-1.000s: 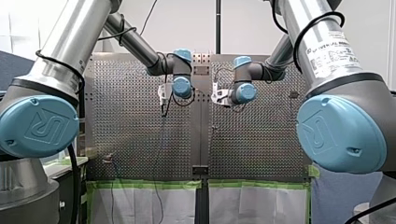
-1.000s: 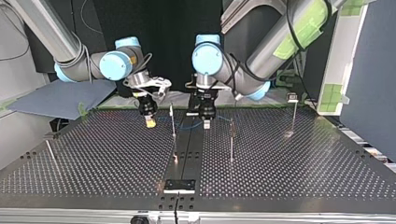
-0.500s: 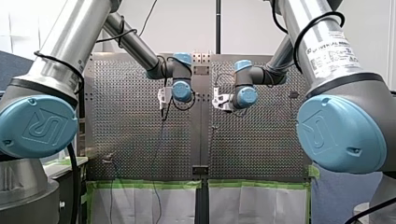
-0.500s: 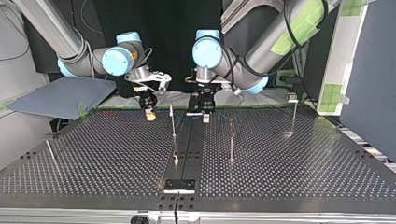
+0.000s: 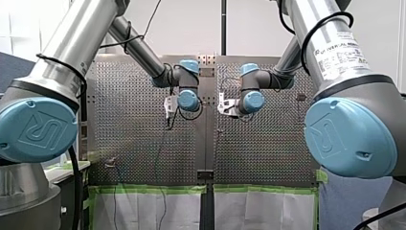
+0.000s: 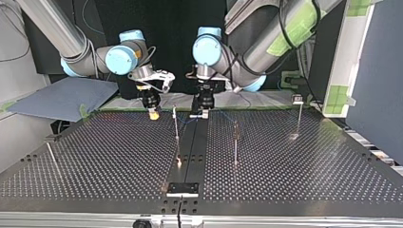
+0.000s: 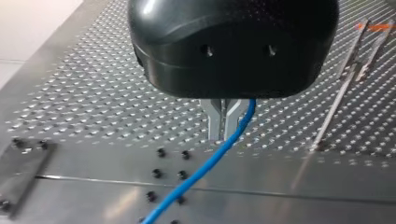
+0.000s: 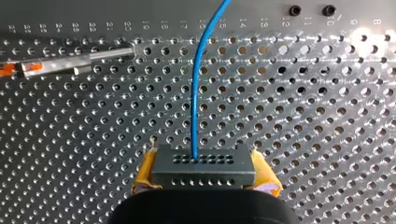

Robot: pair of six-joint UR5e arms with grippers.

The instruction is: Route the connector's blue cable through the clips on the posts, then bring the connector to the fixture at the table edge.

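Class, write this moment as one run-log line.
left hand shut, blue cable beside it | right hand shut on connector | connector not at fixture

blue cable (image 7: 205, 163): runs off the left wrist view's edge; far end unseen
connector (image 8: 203, 168): near part hidden by right end effector (image 8: 204, 173) housing
post clips (image 6: 236, 127): too small to read

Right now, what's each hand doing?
Left hand: closed; blue cable runs beside its fingers, grip on it cannot be told.
Right hand: closed on the connector, yellow pads at both ends.
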